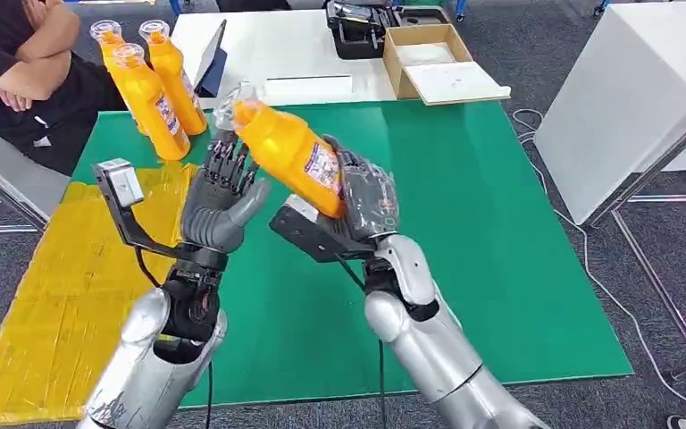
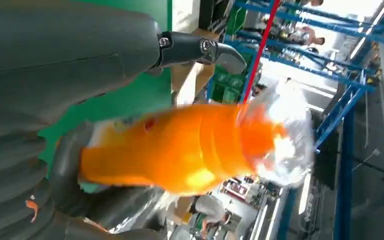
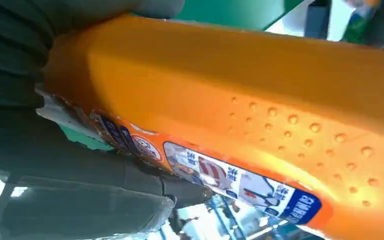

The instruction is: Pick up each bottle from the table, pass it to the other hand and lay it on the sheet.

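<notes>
Gripping the orange bottle (image 1: 293,154) by its base, right-hand fingers (image 1: 377,198) wrap it; left-hand fingers (image 1: 226,170) spread beside.

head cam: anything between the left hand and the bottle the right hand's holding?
Nothing. In the head view, only bare green table shows in the narrow gap between the left hand and the bottle held by the right hand.

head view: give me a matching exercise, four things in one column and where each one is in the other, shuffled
Things:
1. tilted bottle
2. three upright bottles
3. yellow sheet
4. cardboard box

Places:
A. on the white table beyond the mat
B. far left corner of the green mat
C. held by the right robot hand
D. left of the green mat

Pairs: 1-C, 2-B, 3-D, 4-A
</notes>
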